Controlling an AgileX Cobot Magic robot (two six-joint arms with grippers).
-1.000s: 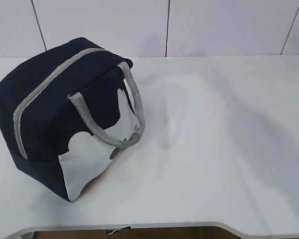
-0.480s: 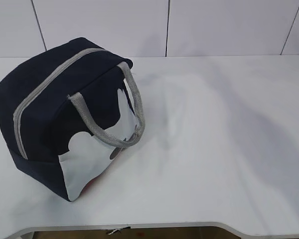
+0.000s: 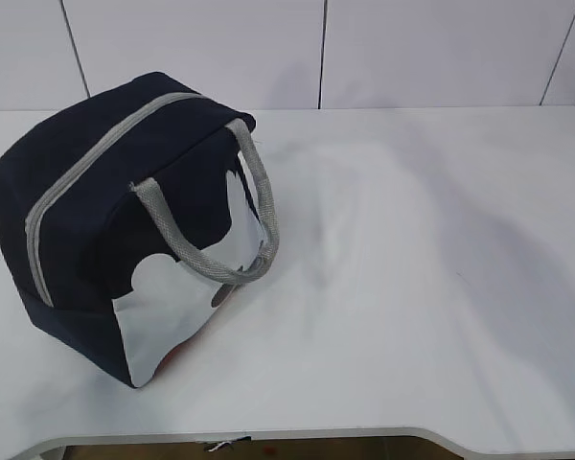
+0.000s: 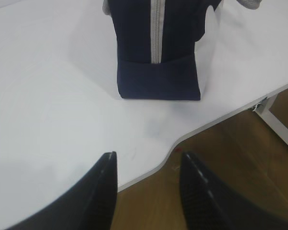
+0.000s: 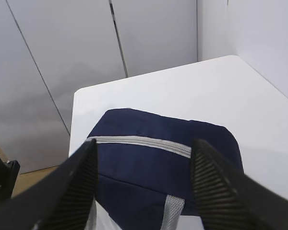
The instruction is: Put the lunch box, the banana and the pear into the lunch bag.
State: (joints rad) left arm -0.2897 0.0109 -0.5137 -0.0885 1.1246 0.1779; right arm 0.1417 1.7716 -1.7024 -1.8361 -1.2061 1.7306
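Observation:
The navy-blue lunch bag [image 3: 125, 220] stands on the left of the white table [image 3: 412, 287], its grey zipper shut and a grey strap handle hanging over its white patch. It also shows in the left wrist view [image 4: 158, 48] and in the right wrist view [image 5: 163, 163]. My left gripper [image 4: 146, 160] is open and empty, over the table's front edge, apart from the bag's end. My right gripper [image 5: 144, 148] is open and empty, above the bag. Neither gripper shows in the exterior view. The lunch box, the banana and the pear are out of view.
The table's front edge has a curved cut-out [image 4: 182, 139] with brown wooden floor [image 4: 230, 153] below. White wall panels [image 3: 316, 48] stand behind the table. A metal table leg [image 4: 278, 120] shows at the right of the left wrist view.

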